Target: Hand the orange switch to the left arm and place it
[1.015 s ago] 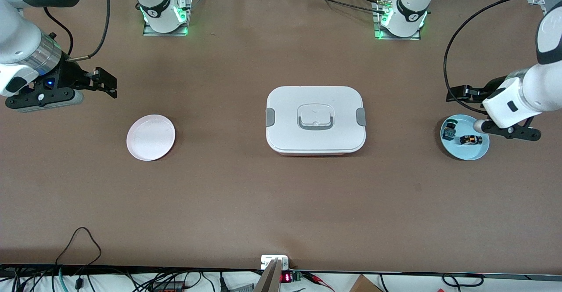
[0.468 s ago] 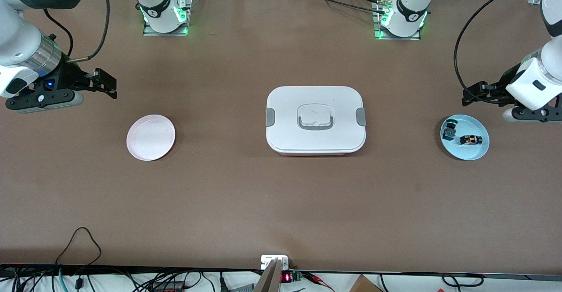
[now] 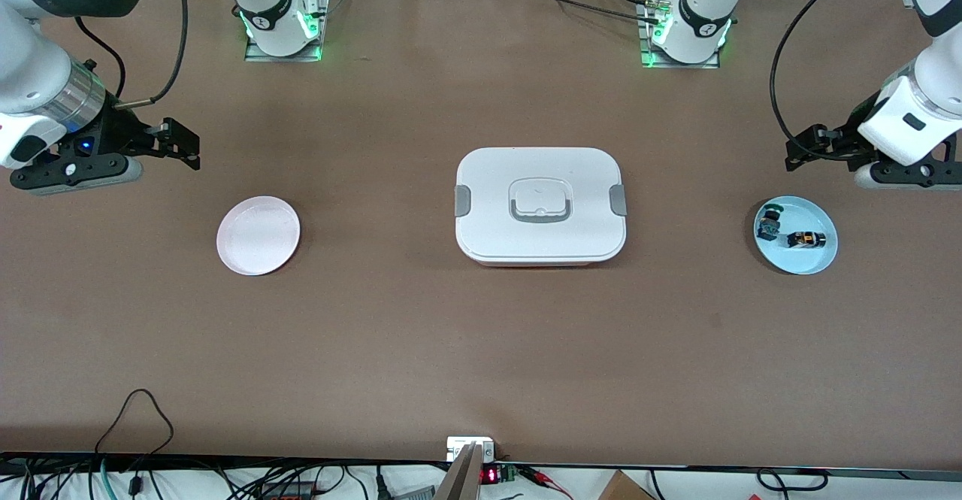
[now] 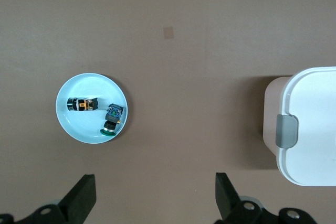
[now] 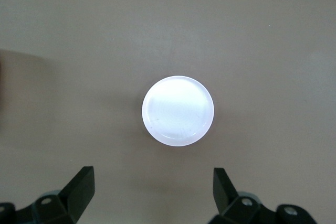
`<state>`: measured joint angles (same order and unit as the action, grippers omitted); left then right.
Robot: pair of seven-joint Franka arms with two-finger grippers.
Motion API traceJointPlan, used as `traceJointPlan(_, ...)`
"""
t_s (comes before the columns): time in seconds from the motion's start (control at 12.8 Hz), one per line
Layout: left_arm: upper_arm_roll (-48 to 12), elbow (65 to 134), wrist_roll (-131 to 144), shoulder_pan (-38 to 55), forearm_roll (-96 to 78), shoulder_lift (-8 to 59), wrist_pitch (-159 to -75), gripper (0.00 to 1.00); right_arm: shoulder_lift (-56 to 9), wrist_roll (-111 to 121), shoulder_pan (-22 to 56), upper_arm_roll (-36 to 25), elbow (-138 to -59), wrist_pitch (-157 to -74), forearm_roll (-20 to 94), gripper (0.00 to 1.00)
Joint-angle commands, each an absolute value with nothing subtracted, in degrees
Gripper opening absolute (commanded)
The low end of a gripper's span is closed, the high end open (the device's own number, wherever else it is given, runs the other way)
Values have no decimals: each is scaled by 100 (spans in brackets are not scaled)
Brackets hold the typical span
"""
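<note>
On the blue plate (image 3: 815,259), orange switch (image 3: 806,240) sits beside the green one (image 3: 768,224); my left gripper (image 3: 803,156) and right gripper (image 3: 179,141) both wide, so leave orange there, pinch nothing.

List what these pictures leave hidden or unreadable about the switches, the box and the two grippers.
- Orange switch on the blue plate: too small in the front and left wrist views to tell its button's position.
- Box: lid on, contents hidden; left wrist view cuts it off at the edge.
- Left gripper, right gripper: open, but each wrist view's edge cuts off the gripper body.
</note>
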<state>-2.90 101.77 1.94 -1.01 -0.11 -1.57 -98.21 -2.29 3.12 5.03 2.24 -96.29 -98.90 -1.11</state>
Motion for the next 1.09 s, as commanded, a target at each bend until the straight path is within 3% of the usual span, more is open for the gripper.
traceJointPlan(0.0, 219, 10362, 229, 438, -114, -352, -9923, 100, -272, 290, 492, 211, -9510, -9791, -53, 100)
traceJointPlan(1.01, 193, 10336, 37, 299, -114, -264, -9738, 100, -308, 281, 483, 202, -9510, -9791, -53, 100)
